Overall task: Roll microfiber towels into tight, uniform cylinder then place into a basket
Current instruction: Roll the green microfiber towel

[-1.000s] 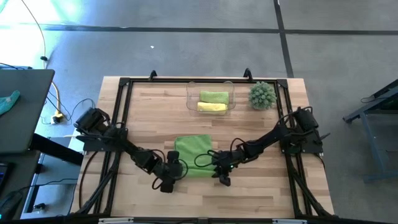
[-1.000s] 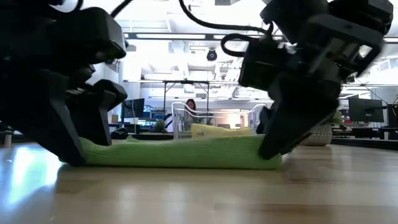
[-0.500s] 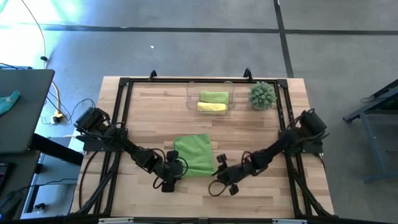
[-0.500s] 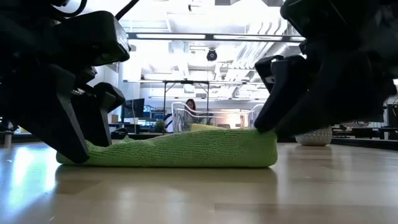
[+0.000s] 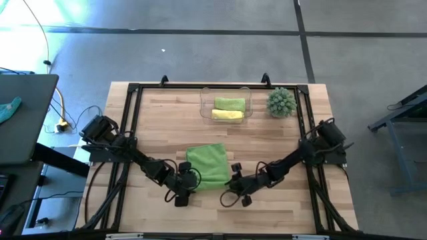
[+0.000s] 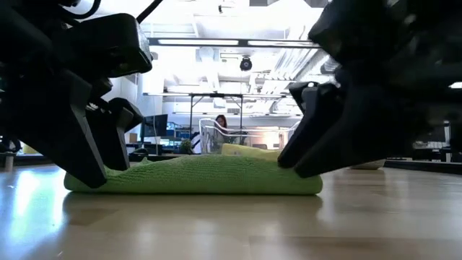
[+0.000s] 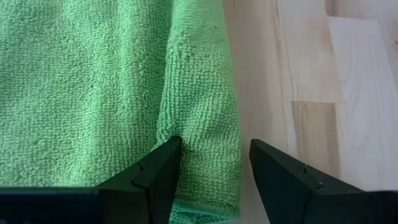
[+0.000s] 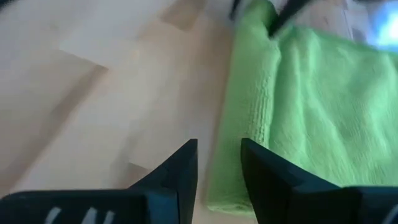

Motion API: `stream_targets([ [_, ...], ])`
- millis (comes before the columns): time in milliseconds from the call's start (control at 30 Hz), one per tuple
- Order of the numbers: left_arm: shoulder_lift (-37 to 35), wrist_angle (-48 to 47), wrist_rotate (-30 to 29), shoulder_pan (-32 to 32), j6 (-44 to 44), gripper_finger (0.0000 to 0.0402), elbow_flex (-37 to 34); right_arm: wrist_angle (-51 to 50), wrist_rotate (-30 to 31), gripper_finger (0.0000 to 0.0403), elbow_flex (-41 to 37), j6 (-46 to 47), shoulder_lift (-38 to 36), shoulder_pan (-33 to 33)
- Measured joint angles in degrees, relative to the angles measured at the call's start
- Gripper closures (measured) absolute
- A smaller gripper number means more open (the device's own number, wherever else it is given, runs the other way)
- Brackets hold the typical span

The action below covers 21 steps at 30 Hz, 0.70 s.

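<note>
Wooden tabletop (image 5: 280, 133) with a black frame stands on a grey floor; at its far edge sits the clear basket (image 5: 226, 106), and beside it a spiky green plant (image 5: 281, 103). The high view shows that the basket already contains one green roll (image 5: 229, 103) and one yellow roll (image 5: 227, 115), which lie side by side. On the near half of the tabletop lies the third towel (image 5: 208, 165), lime green and folded flat, with both arms at its near corners.

Only the high view gives this whole layout. The low view shows instead how thick the towel (image 6: 195, 177) is: a low flat pad with a rounded fold at one end, and both dark pincers at its two ends. Far behind, a person sits in the room, and the basket (image 6: 209, 137) with something yellow in it is visible over the towel.

The left pincer (image 5: 181, 195) is at the near left corner of the towel. Its wrist view shows the fingers (image 7: 155, 177) wide apart, with the folded edge of the towel (image 7: 93, 87) between them.

The right pincer (image 5: 233, 193) is just off the near right corner. In its wrist view the fingers (image 8: 180, 171) stand narrow but apart, with the towel edge (image 8: 298, 106) in front of them and nothing held.
</note>
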Motion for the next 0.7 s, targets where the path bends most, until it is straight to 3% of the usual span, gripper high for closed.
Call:
stream_targets([
  [233,0.00,0.04,-0.02,0.00,-0.06,0.0216,-0.02,-4.85,-0.24,0.0285,0.05,4.05,0.00,-3.29],
  [367,0.00,0.06,-0.02,0.00,-0.35,0.0216,-0.02,-5.11,-4.31,0.0282,0.09,4.10,-0.02,-4.78],
  [500,0.00,0.09,-0.04,0.00,-0.92,0.0216,-0.02,-5.37,-8.11,0.0259,0.11,6.65,-0.09,-5.73],
  [700,0.00,0.08,-0.07,0.00,-0.94,0.0216,-0.02,-6.76,-8.21,0.0211,0.26,7.97,0.25,-5.71],
])
